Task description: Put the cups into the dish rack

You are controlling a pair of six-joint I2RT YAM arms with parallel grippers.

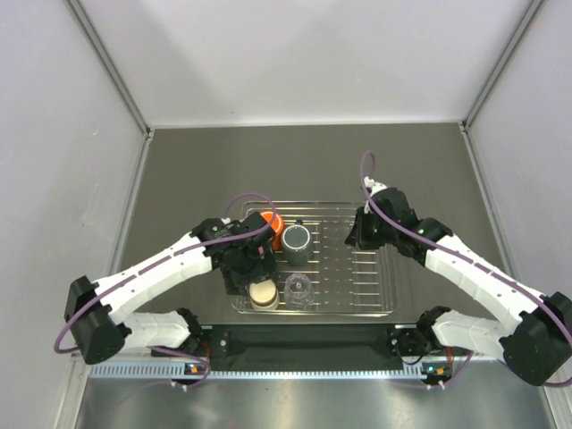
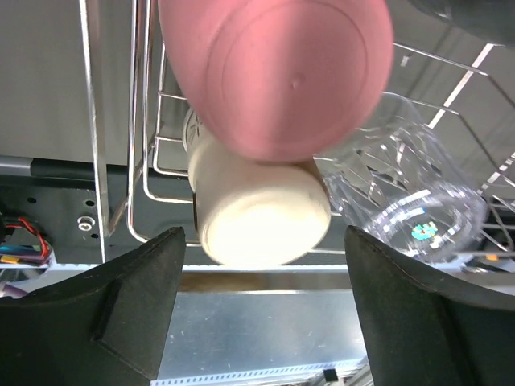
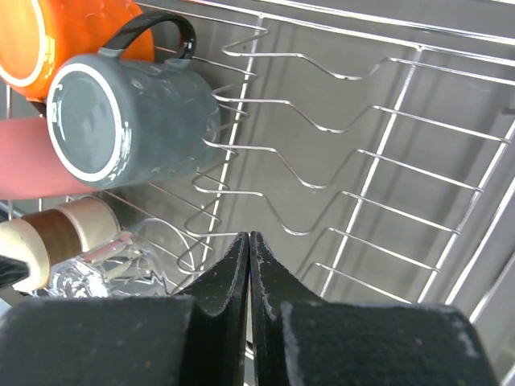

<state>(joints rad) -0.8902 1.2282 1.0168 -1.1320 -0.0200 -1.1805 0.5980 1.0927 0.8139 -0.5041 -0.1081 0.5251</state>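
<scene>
The silver dish rack (image 1: 391,295) lies mid-table. In it I see an orange cup (image 1: 273,223), a dark grey cup (image 1: 296,239), a cream cup (image 1: 263,293) and a clear cup (image 1: 299,288). My left gripper (image 1: 243,275) hangs over the rack's left end. In the left wrist view it (image 2: 264,265) is open and empty. Just past the fingertips a pink cup (image 2: 282,72) shows its base, above the cream cup (image 2: 261,213) and beside the clear cup (image 2: 410,201). My right gripper (image 3: 249,237) is shut and empty over the rack's bare wires (image 3: 386,161), right of the grey cup (image 3: 129,129).
The grey cup has a black handle (image 3: 153,32) pointing to the back. The rack's right half has raised wire dividers (image 1: 362,268). White enclosure walls (image 1: 54,134) stand on three sides. A metal strip (image 1: 313,371) runs along the near edge between the arm bases.
</scene>
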